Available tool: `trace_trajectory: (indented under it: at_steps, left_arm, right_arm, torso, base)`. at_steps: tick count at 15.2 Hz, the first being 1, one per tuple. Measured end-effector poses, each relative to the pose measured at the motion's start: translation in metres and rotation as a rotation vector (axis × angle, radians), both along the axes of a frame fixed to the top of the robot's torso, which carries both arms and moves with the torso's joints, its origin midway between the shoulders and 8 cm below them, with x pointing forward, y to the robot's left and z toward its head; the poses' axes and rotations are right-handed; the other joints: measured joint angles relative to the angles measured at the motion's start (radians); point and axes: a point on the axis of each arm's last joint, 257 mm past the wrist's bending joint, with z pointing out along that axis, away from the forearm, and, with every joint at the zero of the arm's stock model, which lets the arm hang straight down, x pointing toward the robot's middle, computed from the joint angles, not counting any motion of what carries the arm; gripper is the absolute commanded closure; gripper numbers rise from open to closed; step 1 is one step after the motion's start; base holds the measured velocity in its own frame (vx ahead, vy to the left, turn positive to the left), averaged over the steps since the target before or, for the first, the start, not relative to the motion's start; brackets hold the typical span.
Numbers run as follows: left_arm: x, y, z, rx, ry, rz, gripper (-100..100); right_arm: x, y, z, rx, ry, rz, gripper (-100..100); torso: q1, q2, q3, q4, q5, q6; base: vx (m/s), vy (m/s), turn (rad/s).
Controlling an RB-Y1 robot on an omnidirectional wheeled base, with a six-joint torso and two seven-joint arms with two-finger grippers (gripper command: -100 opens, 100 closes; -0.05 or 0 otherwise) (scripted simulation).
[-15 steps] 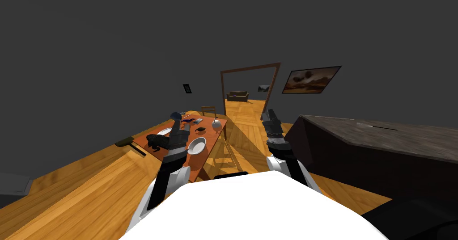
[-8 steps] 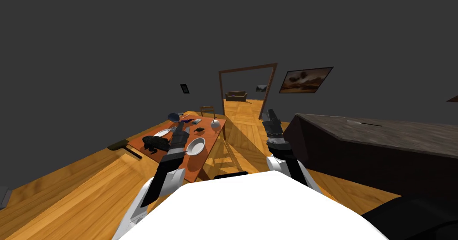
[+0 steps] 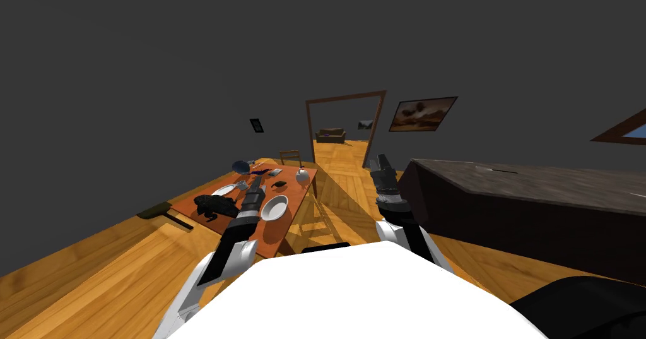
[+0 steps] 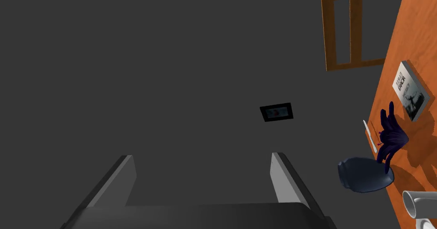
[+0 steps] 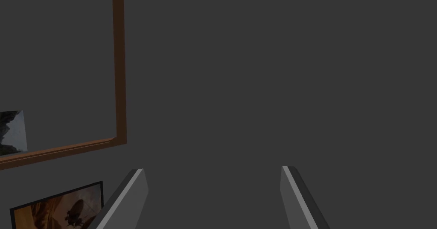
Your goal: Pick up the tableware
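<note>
Wooden flooring surrounds the orange desk [image 3: 271, 234] in your head view. The left gripper [image 3: 255, 182] hangs over it, a white bowl [image 3: 275, 207] just beside the forearm, and the right gripper [image 3: 381, 159] is well off to the side. Your left wrist view shows the fingers [image 4: 282, 177] wide apart, with a dark blue vase [image 4: 365, 175] near one finger, outside the gap. Your right wrist view shows those fingers wide apart too.
</note>
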Motion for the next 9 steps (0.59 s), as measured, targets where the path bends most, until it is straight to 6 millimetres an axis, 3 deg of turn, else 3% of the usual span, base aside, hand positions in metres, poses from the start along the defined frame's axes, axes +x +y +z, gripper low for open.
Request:
trace_trajectory:
  at_steps: [9]
  left_arm:
    - [0.004,0.041,-0.057,-0.015,0.197,0.096,-100]
  right_arm:
    - [0.000,0.000,0.000,0.000,0.000,0.000,0]
  torso:
    - [0.000,-0.001,0.000,0.000,0.000,0.000]
  base:
    - [-0.008,0.012,-0.066]
